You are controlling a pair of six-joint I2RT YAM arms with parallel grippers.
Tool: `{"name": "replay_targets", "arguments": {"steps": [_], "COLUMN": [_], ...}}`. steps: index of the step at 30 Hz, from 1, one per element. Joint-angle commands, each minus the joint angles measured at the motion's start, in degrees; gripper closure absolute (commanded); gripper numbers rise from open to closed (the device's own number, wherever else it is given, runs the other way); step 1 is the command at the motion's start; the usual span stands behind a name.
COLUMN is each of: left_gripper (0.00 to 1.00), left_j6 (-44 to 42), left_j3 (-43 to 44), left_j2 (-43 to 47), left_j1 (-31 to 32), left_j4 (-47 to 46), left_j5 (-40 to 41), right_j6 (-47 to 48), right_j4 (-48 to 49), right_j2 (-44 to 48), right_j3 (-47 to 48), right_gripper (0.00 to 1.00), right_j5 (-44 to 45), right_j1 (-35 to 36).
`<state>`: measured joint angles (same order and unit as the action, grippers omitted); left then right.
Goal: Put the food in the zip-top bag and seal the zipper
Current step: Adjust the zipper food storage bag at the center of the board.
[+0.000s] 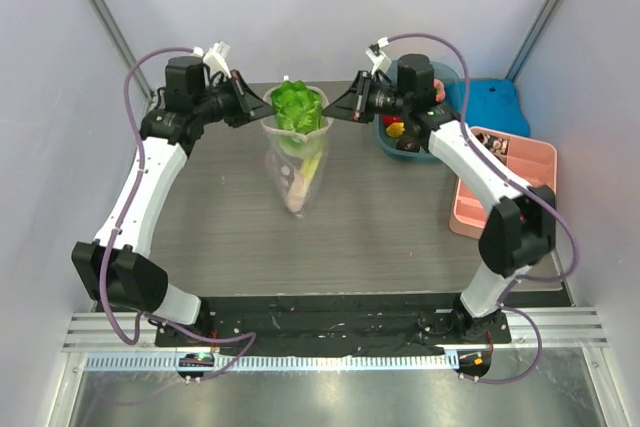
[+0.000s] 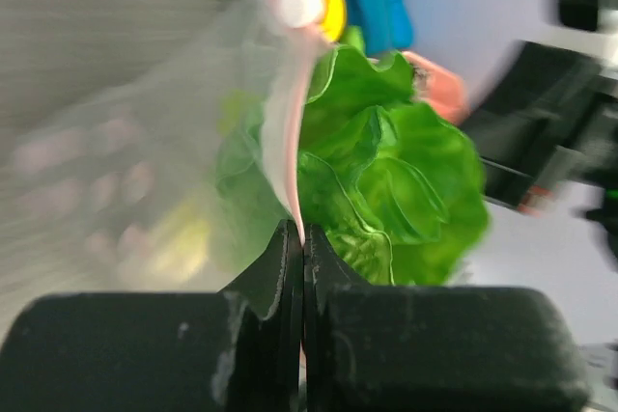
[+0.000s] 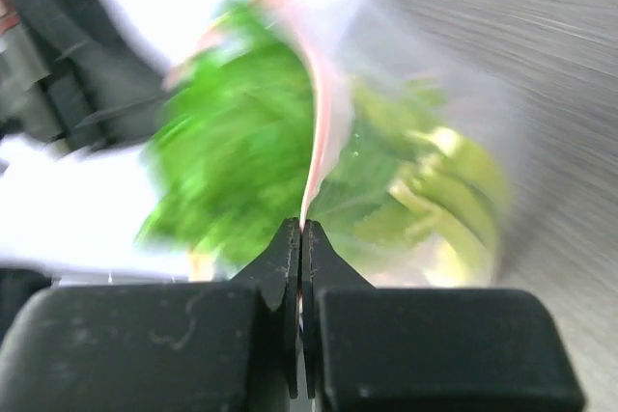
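The clear zip-top bag hangs between my two grippers above the table, its mouth at the top. A leafy green lettuce head sticks out of the mouth, and a pale celery-like stalk shows through the plastic lower down. My left gripper is shut on the left end of the pink zipper. My right gripper is shut on the zipper's right end. In the left wrist view the lettuce fills the space past the gripper. The right wrist view shows the lettuce left of the gripper.
A teal bowl with small toy food stands at the back right under the right arm. A blue block and a pink compartment tray lie at the right edge. The bag's bottom hangs clear above the grey table.
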<state>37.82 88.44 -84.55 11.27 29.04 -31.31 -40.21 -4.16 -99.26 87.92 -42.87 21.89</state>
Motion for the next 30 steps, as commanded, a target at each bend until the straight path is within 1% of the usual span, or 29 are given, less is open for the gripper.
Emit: {"name": "replay_targets", "arguments": {"steps": [1, 3, 5, 6, 8, 9, 10, 12, 14, 17, 19, 21, 23, 26, 27, 29, 30], "left_gripper": [1.00, 1.00, 1.00, 1.00, 1.00, 1.00, 1.00, 1.00, 1.00, 1.00, 1.00, 1.00, 1.00, 1.00, 1.00, 1.00, 1.00], "left_j6": [-15.49, -16.81, -18.22, -18.75, -21.28, -21.82, -21.83, -20.69, -19.20, -18.14, -18.66, -19.36, -18.23, -14.80, -13.84, -13.57, -13.83], "left_j3": [4.54, 4.89, 6.12, 6.30, 4.65, 3.24, 2.18, 1.03, 2.08, 3.57, 1.57, 2.16, 3.75, 3.49, 2.18, 1.21, 0.68], "left_j2": [3.95, 4.66, 5.62, 5.98, 7.29, 7.73, 8.00, 8.00, 8.26, 8.96, 8.97, 6.78, 4.93, 4.48, 5.36, 6.68, 7.90], "left_j1": [1.39, 1.91, 2.44, 2.79, 3.49, 3.93, 4.02, 4.11, 4.11, 4.03, 4.20, 4.11, 4.11, 3.24, 2.97, 2.71, 2.71], "left_j4": [9.98, 11.12, 11.65, 11.66, 11.66, 11.05, 10.95, 11.56, 11.74, 11.22, 9.99, 13.31, 18.04, 18.08, 17.03, 14.05, 12.99], "left_j5": [7.66, 7.58, 7.76, 7.23, 7.58, 8.62, 8.55, 8.02, 7.41, 6.35, 7.39, 8.72, 8.81, 6.89, 6.09, 5.39, 4.95], "right_j6": [9.68, 11.28, 12.60, 13.57, 16.82, 17.70, 18.75, 19.29, 20.34, 21.39, 23.76, 25.44, 26.92, 27.90, 27.81, 26.68, 24.32], "right_j4": [-7.42, -11.37, -14.02, -17.16, -18.51, -18.51, -18.43, -17.81, -17.72, -16.67, -16.40, -16.67, -17.36, -18.25, -18.25, -18.25, -18.16], "right_j2": [9.95, 10.49, 10.32, 10.32, 10.84, 10.93, 11.02, 10.23, 9.53, 9.00, 8.65, 7.42, 6.72, 5.92, 5.66, 5.05, 4.70], "right_j3": [2.69, 4.36, 8.31, 9.54, 9.47, 8.25, 6.06, 4.55, 4.54, 6.03, 5.07, 4.37, 4.45, 5.33, 5.94, 7.34, 7.96], "right_gripper": [0.99, 0.99, 0.99, 0.99, 0.99, 0.99, 0.99, 0.99, 0.99, 0.99, 0.99, 0.99, 0.99, 0.99, 0.83, 0.61, 0.42], "right_j5": [-0.90, 0.41, 1.21, 2.95, 4.11, 4.81, 6.21, 6.48, 7.45, 6.58, 7.36, 6.40, 5.87, 4.99, 4.64, 4.12, 3.85], "right_j1": [4.03, 4.56, 5.00, 5.18, 5.53, 5.62, 5.45, 5.45, 5.36, 5.18, 5.18, 4.83, 4.74, 4.30, 3.43, 2.02, -0.25]}}
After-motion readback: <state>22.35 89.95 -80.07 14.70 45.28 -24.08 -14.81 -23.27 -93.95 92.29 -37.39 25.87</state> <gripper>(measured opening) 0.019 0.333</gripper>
